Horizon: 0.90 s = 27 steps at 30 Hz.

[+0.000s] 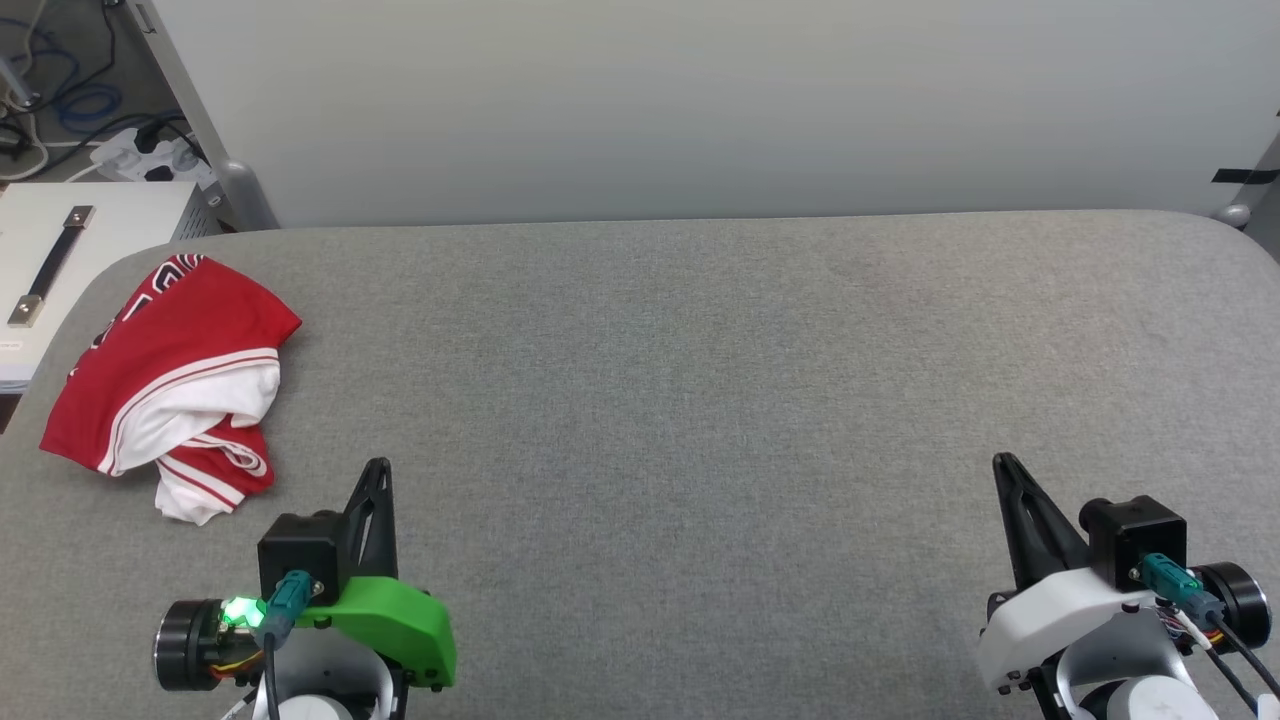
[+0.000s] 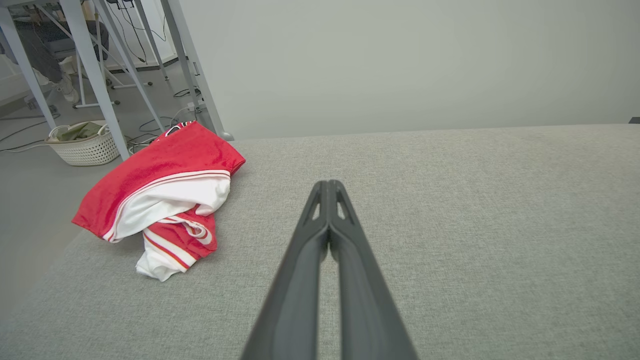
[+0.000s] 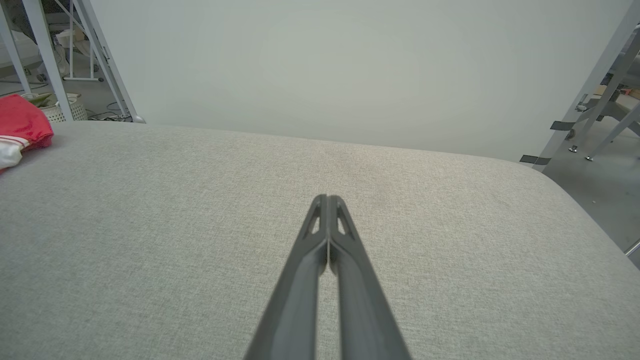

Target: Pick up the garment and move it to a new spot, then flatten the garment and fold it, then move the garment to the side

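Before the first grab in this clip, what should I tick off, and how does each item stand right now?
1. Garment located: ok. The garment lies bunched at the left end of the table.
2. Left tool free: ok. The left tool is shut on nothing and sits apart from the cloth.
3. Right tool free: ok. The right tool is shut on nothing, far to the right.
4. Tools open for a grasp: not ok. Both are shut.
5. Room for a new spot: ok. There is bare grey surface mid-table.
6. Front or back facing up: cannot tell. The garment is too crumpled.
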Available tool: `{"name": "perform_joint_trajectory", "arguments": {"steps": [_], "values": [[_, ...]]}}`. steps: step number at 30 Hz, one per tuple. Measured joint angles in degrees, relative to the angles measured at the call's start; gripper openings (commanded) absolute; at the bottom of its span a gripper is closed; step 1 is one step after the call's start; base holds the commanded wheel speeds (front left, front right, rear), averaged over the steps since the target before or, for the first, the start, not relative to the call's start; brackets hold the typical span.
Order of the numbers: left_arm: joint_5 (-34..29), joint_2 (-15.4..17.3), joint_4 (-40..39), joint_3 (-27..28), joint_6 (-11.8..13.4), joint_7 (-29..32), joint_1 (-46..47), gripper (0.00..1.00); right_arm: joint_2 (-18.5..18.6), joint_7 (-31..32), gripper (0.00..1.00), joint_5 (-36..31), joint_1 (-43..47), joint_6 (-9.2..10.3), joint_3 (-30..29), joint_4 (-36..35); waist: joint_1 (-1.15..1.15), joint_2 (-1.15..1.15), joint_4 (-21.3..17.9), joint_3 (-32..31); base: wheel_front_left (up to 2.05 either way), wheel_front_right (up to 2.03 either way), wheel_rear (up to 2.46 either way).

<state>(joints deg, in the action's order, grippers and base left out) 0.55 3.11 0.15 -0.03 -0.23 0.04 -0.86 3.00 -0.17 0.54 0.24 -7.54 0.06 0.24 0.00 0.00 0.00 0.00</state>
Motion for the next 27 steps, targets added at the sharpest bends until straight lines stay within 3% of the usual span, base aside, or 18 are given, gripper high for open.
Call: {"name": "perform_joint_trajectory", "arguments": {"steps": [27], "values": [[0.0,0.0,0.0,0.0,0.0,0.0,0.0,0.00,0.0,0.0,0.00,0.0,0.0,0.00,0.0,0.0,0.00,0.00,0.0,0.0,0.00,0.00,0.00]]}}
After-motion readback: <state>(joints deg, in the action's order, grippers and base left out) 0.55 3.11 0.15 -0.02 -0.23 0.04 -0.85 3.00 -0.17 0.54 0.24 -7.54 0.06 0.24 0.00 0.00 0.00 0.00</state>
